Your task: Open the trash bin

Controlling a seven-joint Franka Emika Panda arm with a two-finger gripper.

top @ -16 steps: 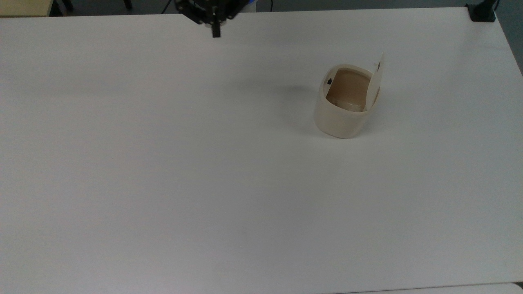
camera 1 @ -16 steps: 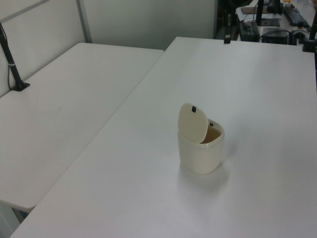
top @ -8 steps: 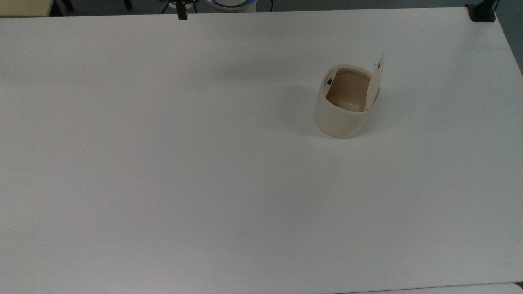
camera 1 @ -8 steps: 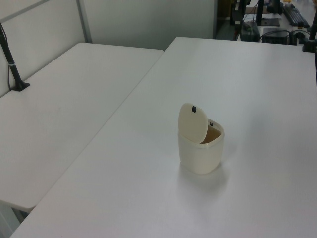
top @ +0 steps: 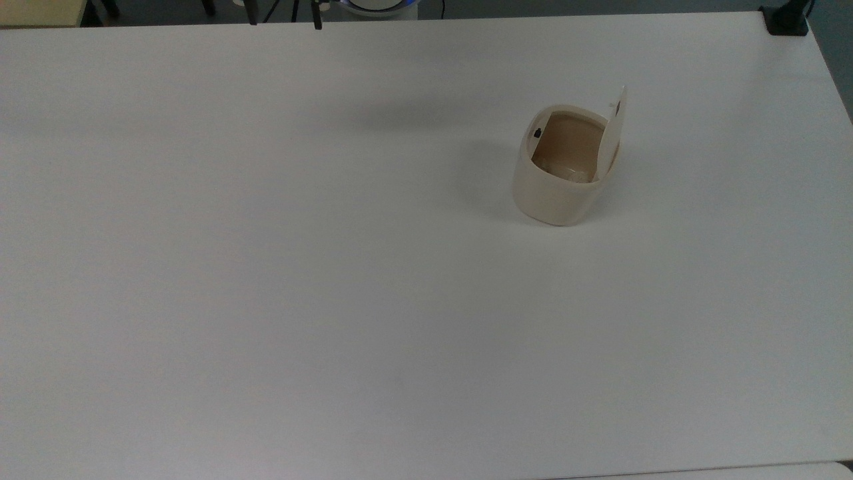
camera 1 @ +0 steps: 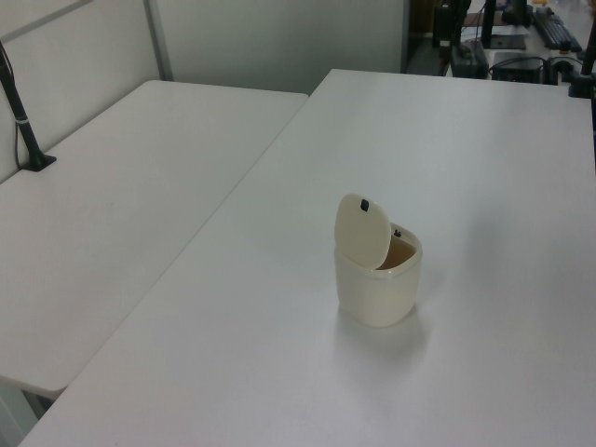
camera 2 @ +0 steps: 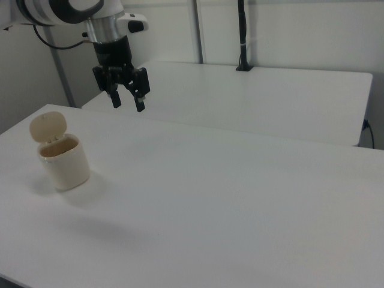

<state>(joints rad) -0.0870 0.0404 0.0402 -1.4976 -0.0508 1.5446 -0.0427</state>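
Note:
The cream-beige trash bin stands on the white table, toward the top view's right. Its round lid is tipped up on its hinge, and the tan inside shows. A small black button sits on the rim. In the left view the trash bin has its lid raised, and the right view shows the trash bin the same way. My gripper hangs open in the air, well above the table and clear of the bin, holding nothing. Its fingertips peek in at the top view's upper edge.
A second white table adjoins on the left view's left, with a black clamp post on it. Another black clamp sits at the top view's upper right corner. A black post stands behind the far table.
My gripper has drawn back toward the top view's upper edge and shifted left, and its fingers have spread apart. The bin and its raised lid have not moved.

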